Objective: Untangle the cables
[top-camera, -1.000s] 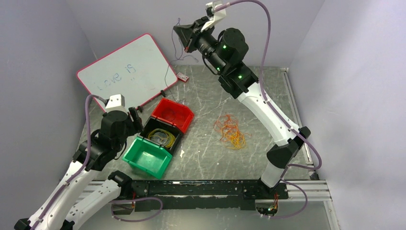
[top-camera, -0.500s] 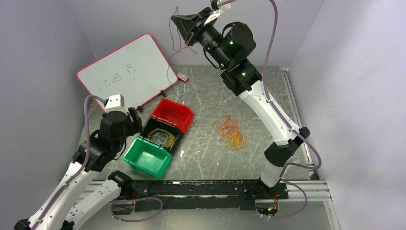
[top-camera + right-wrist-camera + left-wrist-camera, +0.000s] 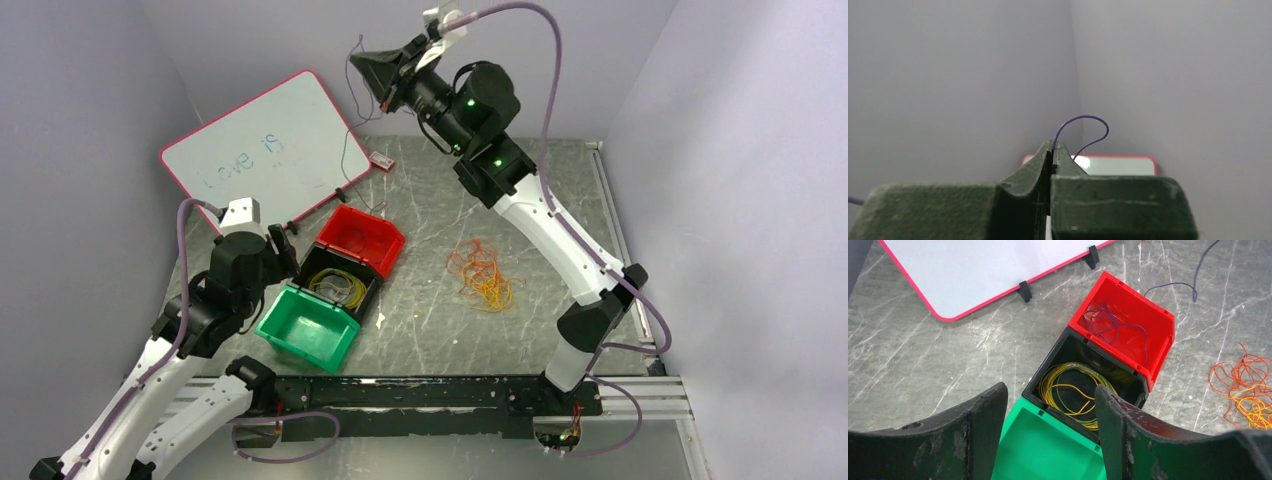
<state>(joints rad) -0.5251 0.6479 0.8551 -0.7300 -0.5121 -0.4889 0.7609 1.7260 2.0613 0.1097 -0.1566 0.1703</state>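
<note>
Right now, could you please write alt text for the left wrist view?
Left claw open above three bins in a row: red bin with a purple cable, black bin with yellow cables, green bin nearest. An orange tangle lies at right.

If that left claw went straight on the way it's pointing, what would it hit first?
Probably the black bin holding yellow cables, which sits framed between the fingers of the open left gripper; depth is unclear.

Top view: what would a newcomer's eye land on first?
The right gripper, raised high at the back, is shut on a thin purple cable that hangs below it. An orange and yellow tangle of cables lies mid-table, right of the red bin, black bin and green bin.
</note>
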